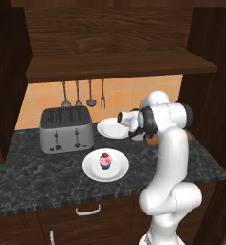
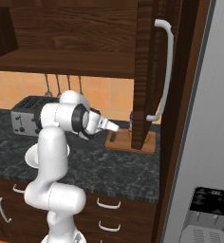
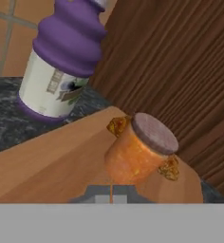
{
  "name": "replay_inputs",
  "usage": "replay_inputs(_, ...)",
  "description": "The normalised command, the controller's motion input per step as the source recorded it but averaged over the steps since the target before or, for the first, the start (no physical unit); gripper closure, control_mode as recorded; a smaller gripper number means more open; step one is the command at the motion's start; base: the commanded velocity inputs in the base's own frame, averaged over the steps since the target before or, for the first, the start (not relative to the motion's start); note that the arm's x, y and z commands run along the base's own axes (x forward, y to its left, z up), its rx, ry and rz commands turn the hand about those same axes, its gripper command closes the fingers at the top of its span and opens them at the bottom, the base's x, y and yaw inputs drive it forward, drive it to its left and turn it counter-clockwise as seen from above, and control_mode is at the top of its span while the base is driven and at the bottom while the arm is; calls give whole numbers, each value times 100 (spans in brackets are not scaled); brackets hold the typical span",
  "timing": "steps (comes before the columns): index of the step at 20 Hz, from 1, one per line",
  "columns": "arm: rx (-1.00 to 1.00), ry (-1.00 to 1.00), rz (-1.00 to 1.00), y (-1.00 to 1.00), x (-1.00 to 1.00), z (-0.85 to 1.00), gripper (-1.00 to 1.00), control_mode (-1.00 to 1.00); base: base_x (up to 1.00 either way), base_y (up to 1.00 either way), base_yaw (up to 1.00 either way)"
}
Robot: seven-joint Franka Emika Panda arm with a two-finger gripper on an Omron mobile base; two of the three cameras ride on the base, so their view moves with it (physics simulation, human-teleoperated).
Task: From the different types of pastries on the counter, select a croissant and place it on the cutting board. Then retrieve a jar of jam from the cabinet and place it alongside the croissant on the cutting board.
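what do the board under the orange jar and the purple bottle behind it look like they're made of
The flat light-brown cutting board looks like wood with a smooth matte finish: warm tan colour and faint grain streaks. The purple ribbed bottle with a white label looks like moulded plastic, judging by its soft rounded ridges and even sheen, though glass can't be ruled out. The small orange-brown jar stands on the board.
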Motion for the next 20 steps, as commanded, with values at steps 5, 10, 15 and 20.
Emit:
replay_inputs(5, 0, 17, 7, 86, -1, -18, -100, -100, 0, 0, 0)
replay_inputs(10, 0, 9, 7, 11, -40, 32, -100, -100, 0, 0, 0)
replay_inputs(15, 3, 27, 9, 17, -38, 49, -100, -100, 0, 0, 0)
replay_inputs(20, 18, 33, 2, 0, -71, 20, -100, -100, 0, 0, 0)
